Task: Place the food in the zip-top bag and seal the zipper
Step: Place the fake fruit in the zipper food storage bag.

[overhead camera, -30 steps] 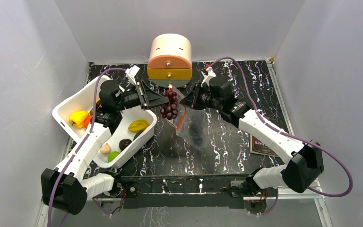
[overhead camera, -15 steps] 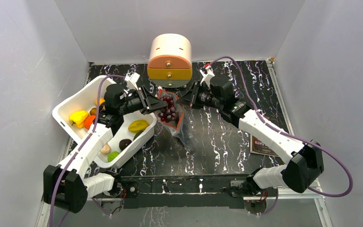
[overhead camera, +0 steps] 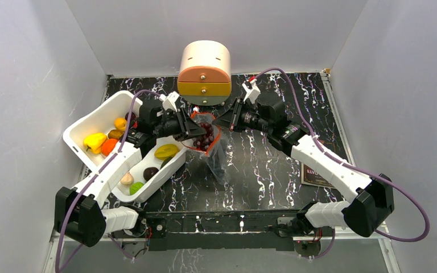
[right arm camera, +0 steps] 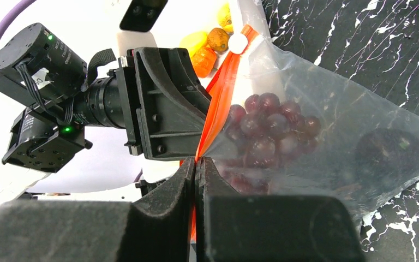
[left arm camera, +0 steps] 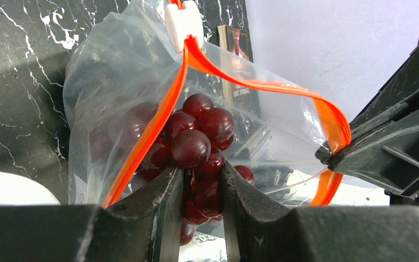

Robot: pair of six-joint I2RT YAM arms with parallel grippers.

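Observation:
The clear zip-top bag [overhead camera: 216, 156] hangs off the table from its red-orange zipper [left arm camera: 262, 87]. My right gripper [right arm camera: 196, 164] is shut on that rim strip at one side of the open mouth. My left gripper [left arm camera: 202, 172] is shut on a red grape bunch [left arm camera: 196, 136], which sits inside the bag's mouth [overhead camera: 205, 132]. A dark purple grape bunch [right arm camera: 384, 150] lies deeper in the bag. The white slider tab [left arm camera: 183, 22] sits at the far end of the zipper. More food lies in the white tub [overhead camera: 74, 133]: a yellow piece [overhead camera: 95, 140], orange, green and brown pieces.
A cream and orange drawer box [overhead camera: 205, 68] stands just behind the bag at the back. A dark card [overhead camera: 313, 170] lies at the right under the right arm. The tub's corner lies close to the bag on the left.
My left gripper has carried the red grapes down into the bag's mouth. The right gripper has held the bag's rim almost still.

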